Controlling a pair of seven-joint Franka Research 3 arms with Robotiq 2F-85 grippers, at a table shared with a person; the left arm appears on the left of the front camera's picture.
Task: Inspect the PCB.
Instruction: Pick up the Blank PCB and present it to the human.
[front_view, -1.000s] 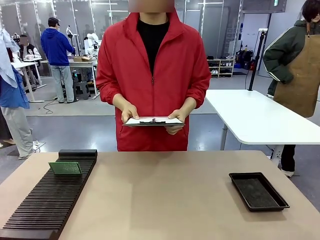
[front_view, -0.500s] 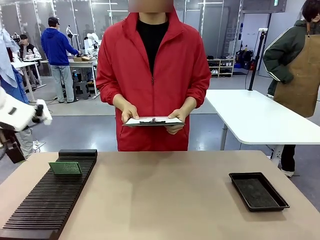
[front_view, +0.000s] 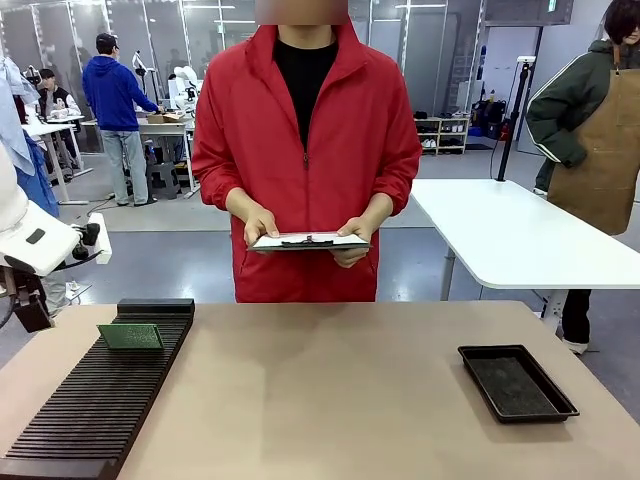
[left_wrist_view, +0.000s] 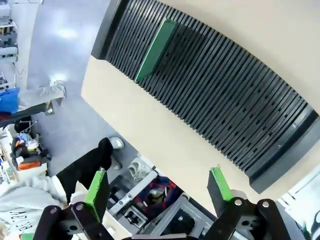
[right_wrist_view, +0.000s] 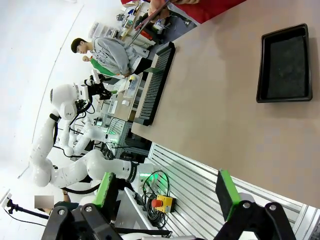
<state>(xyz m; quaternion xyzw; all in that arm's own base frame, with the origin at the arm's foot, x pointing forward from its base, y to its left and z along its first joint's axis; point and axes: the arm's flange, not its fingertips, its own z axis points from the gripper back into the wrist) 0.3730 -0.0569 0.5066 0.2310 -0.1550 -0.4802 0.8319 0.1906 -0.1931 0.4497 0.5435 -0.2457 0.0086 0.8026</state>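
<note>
Nearest of all, back from the near edge of the table and raised well above it, right gripper with jaws spread fully apart and nothing between the green pads. Off the left side of the table, left gripper likewise wide open and empty, looking down past the table's edge at the floor and at a long black slotted rack. Along the left side of the tabletop, running from the near edge toward the far side, that same rack. Toward its far end, the PCB, green, standing on its long edge in one slot and leaning a little, well apart from both grippers. On the right side of the table, well apart from rack and board, a shallow black tray lying flat. At the left edge of the front view, above and beside the rack's far end, part of the white left arm. Beyond the far edge of the table, a person in a red jacket, facing across, hands at waist height on a white clipboard held flat, one hand at each end. Farther off on the right, a white table, and other people at benches in the workshop behind.
</note>
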